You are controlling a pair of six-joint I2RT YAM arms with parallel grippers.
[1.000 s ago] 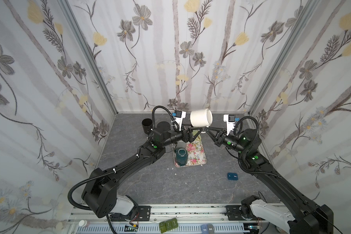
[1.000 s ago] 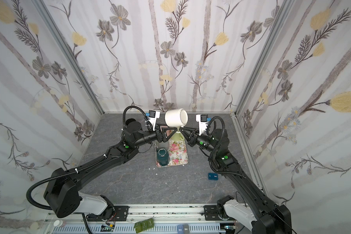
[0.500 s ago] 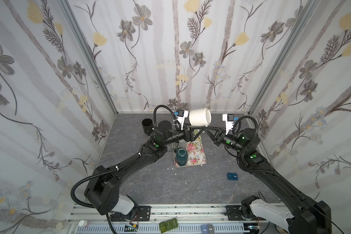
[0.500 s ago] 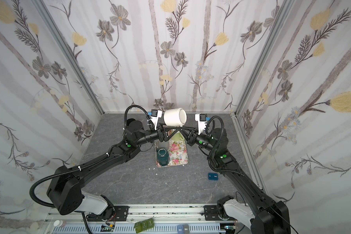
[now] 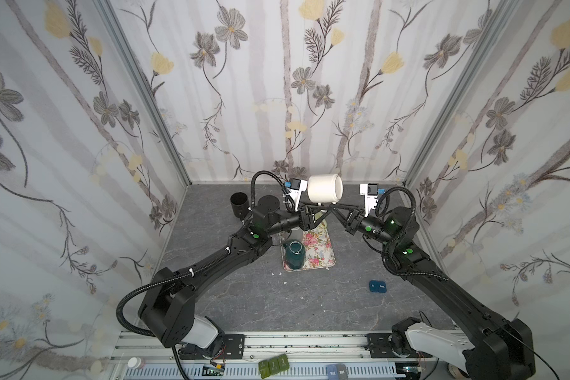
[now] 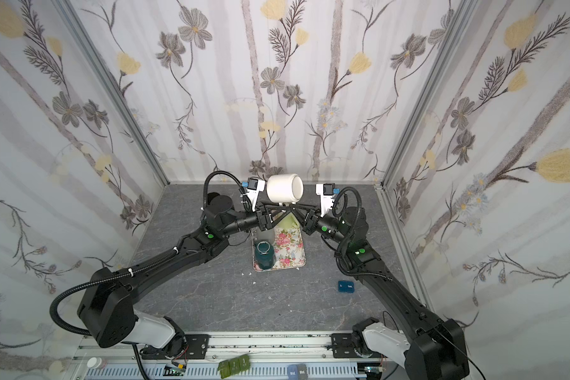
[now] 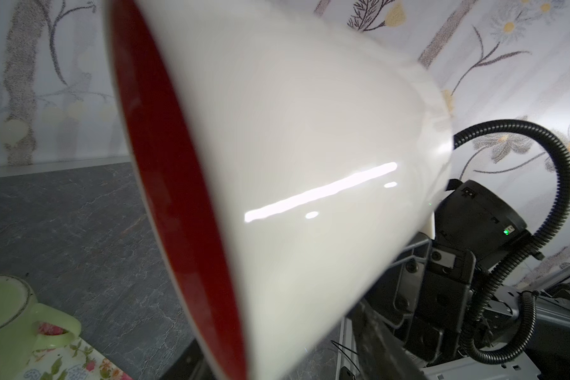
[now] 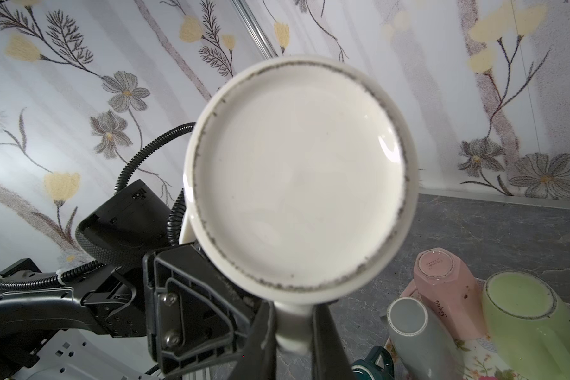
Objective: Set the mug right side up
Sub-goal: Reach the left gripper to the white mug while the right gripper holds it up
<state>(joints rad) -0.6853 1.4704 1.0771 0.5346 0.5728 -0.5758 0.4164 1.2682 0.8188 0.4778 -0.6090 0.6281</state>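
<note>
Left gripper [image 5: 320, 212] had narrowed its jaws since a second earlier; the white mug [image 5: 324, 192] had hardly shifted.

- White mug: held aloft on its side above the rear end of the floral tray [image 5: 323, 250]. Its red-lined mouth [image 7: 178, 197] faced the left arm and its base [image 8: 297, 171] faced the right wrist camera.
- Right gripper [image 8: 293, 325]: clamped tight on the mug handle [image 8: 293, 339], one finger on each side.
- Left gripper: jaws partly apart, tips just under the mug and close to the right gripper's tips. Whether it gripped the mug could not be told.
- Directly below, crowding the tray: dark teal mug [image 5: 293, 256] base-up at the near end; grey mug [image 8: 412, 332], pink mug [image 8: 441, 279] and pale green mug [image 8: 533, 316] base-up, packed together.
- Black cup [image 5: 238, 204]: rear left of the table, behind the left arm.
- Small blue box [image 5: 378, 287]: on the table beside the right arm, well apart from the tray.
</note>
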